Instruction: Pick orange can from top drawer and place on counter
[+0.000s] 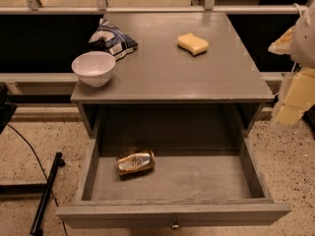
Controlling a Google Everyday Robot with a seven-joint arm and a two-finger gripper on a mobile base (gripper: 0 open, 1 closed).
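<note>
The top drawer (172,213), a wide, shallow box of matte grey wood, stood pulled fully open below the cabinet. Its plain front panel carried a small round metal knob (175,225) at the lower edge. The orange can (135,162) lay on its side on the drawer floor, in the left half toward the back. It was a shiny, dented, orange-gold cylinder with a pale patch on its wall, and it touched neither side wall.

Above it, the counter (167,75) was a flat grey slab with a thin edge. A smooth, round white bowl (93,68) sat at the front left corner. Behind the bowl lay a crumpled dark blue and white snack bag (112,39). A soft yellow sponge (193,43) with wavy sides rested well apart from both, toward the back right.

The gripper (291,102) hung at the right edge of the view, pale and yellowish, off the counter's right side and well away from the can. It was spread fully open. The floor (290,166) around the cabinet was speckled terrazzo.
</note>
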